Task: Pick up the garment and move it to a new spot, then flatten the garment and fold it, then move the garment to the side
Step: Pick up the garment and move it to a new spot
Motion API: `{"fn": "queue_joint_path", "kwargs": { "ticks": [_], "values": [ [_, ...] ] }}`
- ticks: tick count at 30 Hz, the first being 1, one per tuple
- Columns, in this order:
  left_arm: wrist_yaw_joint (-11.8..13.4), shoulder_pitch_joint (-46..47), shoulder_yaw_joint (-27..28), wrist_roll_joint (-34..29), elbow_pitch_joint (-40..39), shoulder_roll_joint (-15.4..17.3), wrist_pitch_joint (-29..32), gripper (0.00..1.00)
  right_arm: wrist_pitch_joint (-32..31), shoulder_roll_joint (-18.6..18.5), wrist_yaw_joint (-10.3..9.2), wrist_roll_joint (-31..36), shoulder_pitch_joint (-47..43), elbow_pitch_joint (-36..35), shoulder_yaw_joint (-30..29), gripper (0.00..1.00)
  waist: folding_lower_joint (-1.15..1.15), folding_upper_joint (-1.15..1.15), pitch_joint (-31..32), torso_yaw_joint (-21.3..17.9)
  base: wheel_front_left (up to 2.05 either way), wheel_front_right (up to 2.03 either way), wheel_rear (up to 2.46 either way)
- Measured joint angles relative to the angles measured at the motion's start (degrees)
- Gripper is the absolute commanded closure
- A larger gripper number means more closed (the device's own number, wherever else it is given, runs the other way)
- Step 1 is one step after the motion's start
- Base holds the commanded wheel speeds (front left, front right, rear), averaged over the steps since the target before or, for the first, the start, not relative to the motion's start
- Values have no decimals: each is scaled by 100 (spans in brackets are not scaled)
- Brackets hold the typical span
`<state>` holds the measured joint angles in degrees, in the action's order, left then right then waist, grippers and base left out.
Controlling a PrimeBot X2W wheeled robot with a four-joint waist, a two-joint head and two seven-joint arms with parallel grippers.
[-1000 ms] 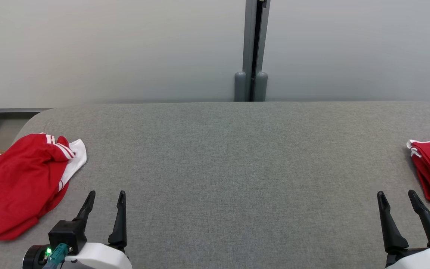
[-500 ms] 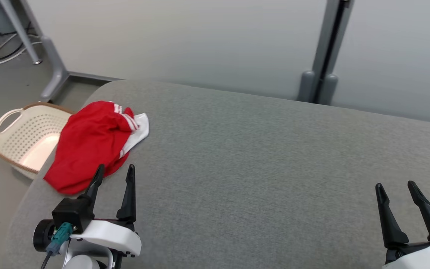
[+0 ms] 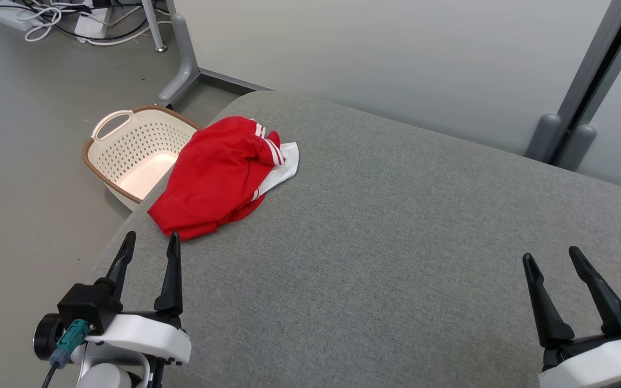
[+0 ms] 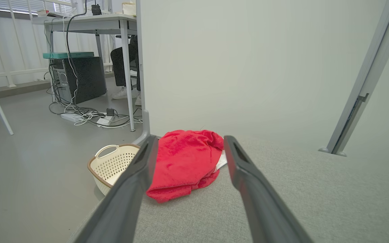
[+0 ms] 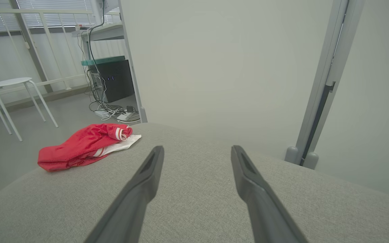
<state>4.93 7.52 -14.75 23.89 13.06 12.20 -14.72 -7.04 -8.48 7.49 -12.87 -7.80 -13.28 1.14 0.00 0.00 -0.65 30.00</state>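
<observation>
A crumpled red garment [image 3: 219, 175] with white striped trim lies near the left end of the grey table [image 3: 397, 242]. It also shows ahead between the fingers in the left wrist view as a red garment [image 4: 184, 162], and at the left in the right wrist view, garment [image 5: 83, 146]. My left gripper [image 3: 150, 241] is open, hovering just short of the garment's near edge, nothing between its fingers. Over the table's near right stands my right gripper [image 3: 552, 257], open and empty, far from the garment.
A cream perforated laundry basket [image 3: 127, 151] with brown rim sits on the floor beside the table's left end. A partition wall with a grey post [image 3: 585, 91] runs behind the table. Cables and a power strip [image 3: 46, 16] lie on the floor far left; a white stool [image 5: 10, 84] stands there.
The head camera has swung left: the garment now sits nearer the picture's middle, the basket and floor have come into view, and the second red pile at right has left view. Both grippers stay open.
</observation>
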Motion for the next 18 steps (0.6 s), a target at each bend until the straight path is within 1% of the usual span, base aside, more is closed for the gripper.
{"fn": "queue_joint_path", "kwargs": {
  "ticks": [11,15,18],
  "values": [
    [-56,53,118,-119,-63,-85,-27,0,-30,-146,0,-37,186,80,90,0,0,0,-123,36,0,0,0],
    [-113,346,176,-188,81,-181,-29,0,-101,-203,0,-62,186,-14,13,0,0,0,-255,36,0,0,0],
    [-219,641,274,-194,308,-260,-37,0,-224,-289,0,-15,192,-205,-11,0,0,0,-429,12,0,0,0]
  ]
}}
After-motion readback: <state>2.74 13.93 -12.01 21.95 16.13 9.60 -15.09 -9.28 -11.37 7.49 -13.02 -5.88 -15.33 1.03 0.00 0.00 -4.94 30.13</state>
